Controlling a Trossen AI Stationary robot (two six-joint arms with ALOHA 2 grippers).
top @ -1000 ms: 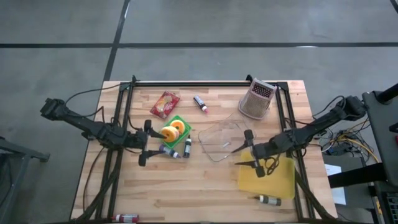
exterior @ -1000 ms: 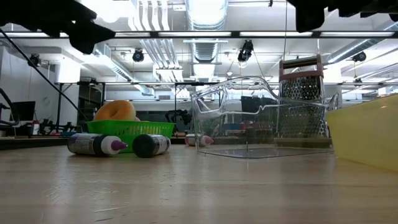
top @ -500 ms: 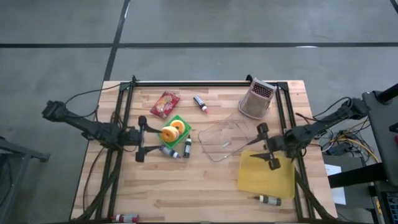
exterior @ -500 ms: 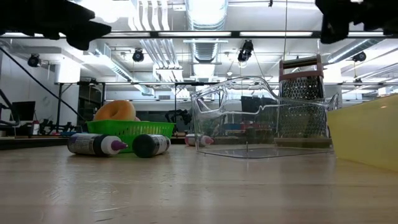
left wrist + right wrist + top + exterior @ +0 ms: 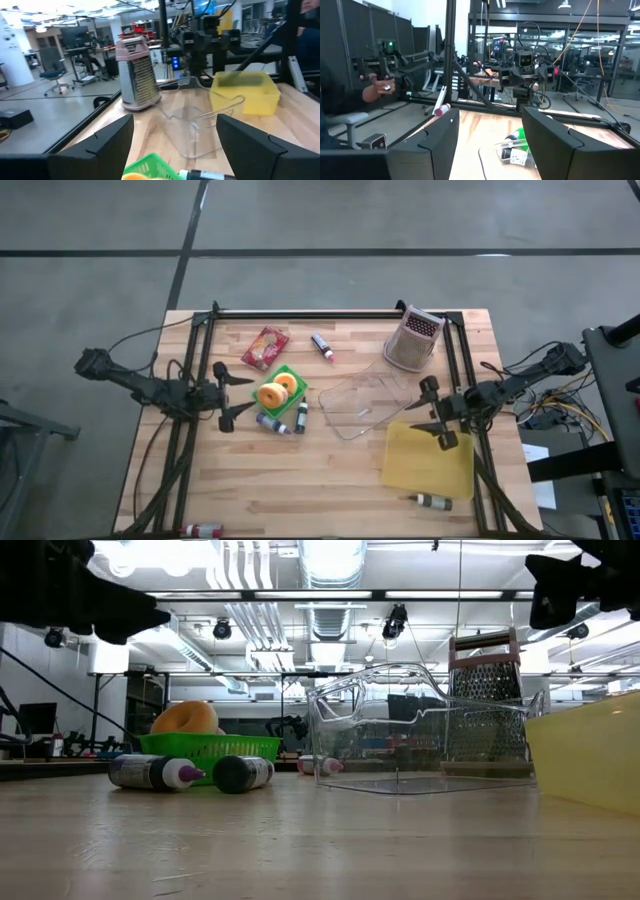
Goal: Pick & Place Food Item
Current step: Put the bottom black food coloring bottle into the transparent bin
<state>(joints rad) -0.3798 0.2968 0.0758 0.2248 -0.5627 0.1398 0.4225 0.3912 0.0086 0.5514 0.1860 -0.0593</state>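
Donuts (image 5: 277, 390) round in green mesh basket (image 5: 292, 398), clear plastic tub (image 5: 362, 404), metal grater (image 5: 414, 338)

L gripper (image 5: 231, 393) has been drawn back from the donuts (image 5: 277, 391) toward the table's left edge, jaws kept open. R gripper (image 5: 434, 413) has been pulled off the yellow bin (image 5: 430, 462) toward the right rail, also open.

A robotics lab or workshop: beyond the left claw (image 5: 175, 145) stand office chairs (image 5: 52, 79), workbenches and monitors; ceiling ducts (image 5: 325, 600), strip lights, a concrete floor (image 5: 320, 240), dangling cables.
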